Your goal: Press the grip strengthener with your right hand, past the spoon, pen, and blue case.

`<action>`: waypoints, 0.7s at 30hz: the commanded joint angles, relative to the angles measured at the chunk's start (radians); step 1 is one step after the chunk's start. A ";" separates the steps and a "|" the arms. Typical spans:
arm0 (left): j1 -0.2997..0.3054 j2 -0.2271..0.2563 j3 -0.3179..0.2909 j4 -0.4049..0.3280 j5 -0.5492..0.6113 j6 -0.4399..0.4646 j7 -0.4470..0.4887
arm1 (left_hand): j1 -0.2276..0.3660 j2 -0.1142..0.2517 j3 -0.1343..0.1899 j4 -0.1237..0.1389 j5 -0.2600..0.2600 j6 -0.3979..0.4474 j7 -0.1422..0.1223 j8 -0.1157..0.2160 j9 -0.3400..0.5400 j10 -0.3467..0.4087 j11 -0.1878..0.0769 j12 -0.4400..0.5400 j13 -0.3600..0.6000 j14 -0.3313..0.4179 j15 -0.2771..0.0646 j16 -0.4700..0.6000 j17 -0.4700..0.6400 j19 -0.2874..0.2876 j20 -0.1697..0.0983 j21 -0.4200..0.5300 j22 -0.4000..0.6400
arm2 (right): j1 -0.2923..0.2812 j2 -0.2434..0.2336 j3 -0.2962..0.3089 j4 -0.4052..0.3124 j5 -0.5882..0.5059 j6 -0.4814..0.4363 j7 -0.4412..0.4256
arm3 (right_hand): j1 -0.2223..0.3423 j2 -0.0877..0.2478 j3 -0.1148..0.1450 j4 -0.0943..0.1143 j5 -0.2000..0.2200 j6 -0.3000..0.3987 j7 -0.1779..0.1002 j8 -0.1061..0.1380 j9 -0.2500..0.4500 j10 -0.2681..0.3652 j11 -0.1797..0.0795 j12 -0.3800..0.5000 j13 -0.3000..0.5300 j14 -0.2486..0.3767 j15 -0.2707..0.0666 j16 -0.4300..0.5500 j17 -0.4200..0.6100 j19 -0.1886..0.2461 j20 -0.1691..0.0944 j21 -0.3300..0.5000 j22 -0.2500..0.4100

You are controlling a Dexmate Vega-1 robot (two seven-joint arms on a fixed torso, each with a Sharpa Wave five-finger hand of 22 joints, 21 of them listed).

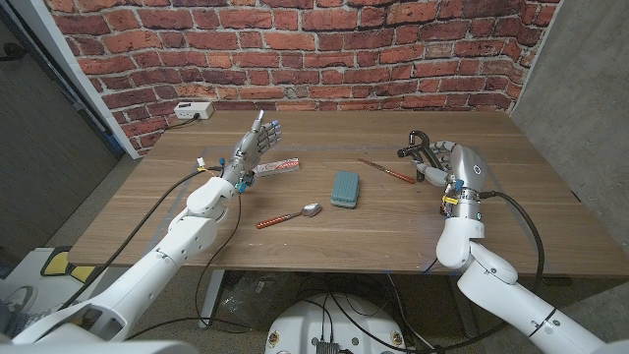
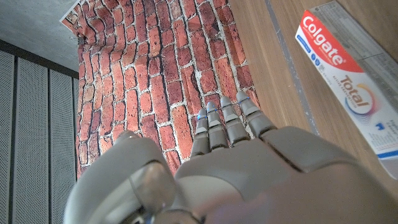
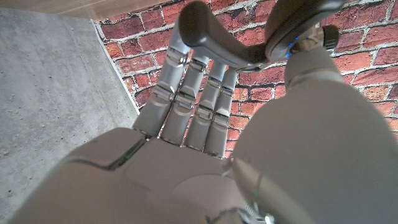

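The black grip strengthener [image 1: 417,149] is off the table at the right, in my right hand [image 1: 462,175]. In the right wrist view one black handle [image 3: 211,34] lies across the fingers [image 3: 186,93] and the thumb presses the other handle. Left of that hand lie a reddish pen [image 1: 384,172], a blue case [image 1: 345,189] and a red-handled spoon [image 1: 291,215]. My left hand [image 1: 254,147] is raised above the table's left part, fingers [image 2: 227,124] straight and close together, holding nothing.
A Colgate toothpaste box [image 1: 277,167] [image 2: 348,81] lies just beside my left hand. A white power strip [image 1: 194,111] sits at the table's far left corner, by the brick wall. A grey wall stands to the right of the table [image 1: 550,197].
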 commanded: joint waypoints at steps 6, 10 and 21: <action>0.006 0.008 -0.004 -0.012 0.005 -0.002 0.004 | 0.000 0.009 -0.007 -0.001 -0.001 0.006 -0.001 0.000 0.002 0.010 -0.001 0.000 0.004 0.012 0.000 -0.003 0.005 -0.001 0.005 0.000 0.004 | -0.002 0.028 0.003 0.035 -0.010 0.048 -0.050 | 0.302 0.318 -0.010 0.002 0.004 0.040 -0.002 0.009 0.002 0.041 0.005 0.012 0.004 0.134 -0.121 0.000 -0.008 0.011 -0.049 0.029 0.000; 0.011 0.018 -0.005 -0.029 0.008 0.009 0.009 | 0.000 0.009 -0.008 -0.001 -0.001 0.007 0.000 0.000 0.002 0.010 -0.002 0.000 0.004 0.012 -0.001 -0.003 0.005 -0.001 0.005 0.000 0.004 | -0.004 0.032 0.004 0.043 -0.016 0.058 -0.065 | 0.305 0.322 -0.013 0.001 0.004 0.055 -0.008 0.011 0.002 0.053 0.001 0.014 0.002 0.150 -0.121 0.003 -0.011 0.013 -0.051 0.037 -0.003; 0.041 0.042 -0.016 -0.085 0.022 0.023 0.047 | 0.001 0.009 -0.009 -0.001 -0.001 0.006 -0.001 -0.001 0.002 0.013 -0.001 0.001 0.004 0.012 -0.001 -0.004 0.005 -0.002 0.004 -0.001 0.004 | -0.001 0.050 0.009 0.069 -0.009 0.097 -0.094 | 0.302 0.324 -0.026 0.004 0.002 0.073 -0.029 0.010 0.002 0.070 -0.018 0.028 0.022 0.170 -0.119 0.005 -0.015 0.010 -0.050 0.050 -0.010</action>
